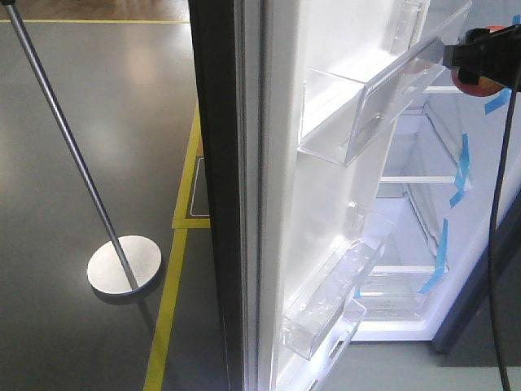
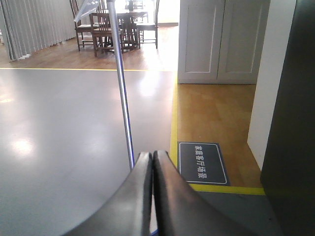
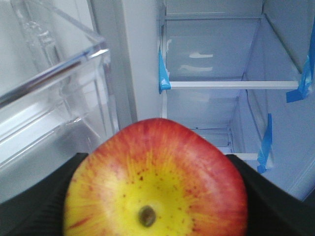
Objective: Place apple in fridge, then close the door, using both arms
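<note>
Apple [image 3: 155, 179] in right end effector [image 1: 482, 62], aloft

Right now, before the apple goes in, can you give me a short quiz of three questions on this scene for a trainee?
1. True or false: the fridge door stands open.
2. The right end effector holds: A) a bottle B) the apple C) nothing.
3. Fill in: the left end effector is ___ and holds nothing.
Key: 1 true; 2 B; 3 shut.
</note>
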Motion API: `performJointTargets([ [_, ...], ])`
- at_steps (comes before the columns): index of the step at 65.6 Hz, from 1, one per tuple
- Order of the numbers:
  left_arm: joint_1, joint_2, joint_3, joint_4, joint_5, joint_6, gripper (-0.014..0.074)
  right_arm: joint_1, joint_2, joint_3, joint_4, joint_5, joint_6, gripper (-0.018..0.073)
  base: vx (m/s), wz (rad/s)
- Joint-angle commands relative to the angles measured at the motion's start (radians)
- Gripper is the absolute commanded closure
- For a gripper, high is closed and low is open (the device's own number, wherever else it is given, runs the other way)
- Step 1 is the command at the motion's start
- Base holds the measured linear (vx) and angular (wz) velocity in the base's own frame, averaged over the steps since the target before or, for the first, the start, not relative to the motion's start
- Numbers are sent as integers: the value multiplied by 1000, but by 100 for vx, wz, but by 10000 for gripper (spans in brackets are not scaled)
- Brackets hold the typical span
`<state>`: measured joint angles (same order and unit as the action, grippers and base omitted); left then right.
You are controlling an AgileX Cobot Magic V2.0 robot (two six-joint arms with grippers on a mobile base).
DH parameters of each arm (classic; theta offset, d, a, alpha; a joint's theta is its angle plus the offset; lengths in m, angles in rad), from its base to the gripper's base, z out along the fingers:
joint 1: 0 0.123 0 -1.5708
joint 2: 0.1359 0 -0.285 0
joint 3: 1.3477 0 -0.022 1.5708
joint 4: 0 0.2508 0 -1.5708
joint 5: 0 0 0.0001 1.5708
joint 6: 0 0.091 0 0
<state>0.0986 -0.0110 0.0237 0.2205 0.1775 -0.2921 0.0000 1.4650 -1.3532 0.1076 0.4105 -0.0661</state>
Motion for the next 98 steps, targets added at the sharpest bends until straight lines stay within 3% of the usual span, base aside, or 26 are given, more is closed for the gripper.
performJointTargets([
  [1, -9, -16, -17, 0, -69, 1, 602, 0, -37, -30, 7, -101, -8, 345, 3, -2],
  [98, -9, -16, -17, 0, -69, 1, 602, 0, -37, -30, 7, -101, -8, 345, 1, -2],
])
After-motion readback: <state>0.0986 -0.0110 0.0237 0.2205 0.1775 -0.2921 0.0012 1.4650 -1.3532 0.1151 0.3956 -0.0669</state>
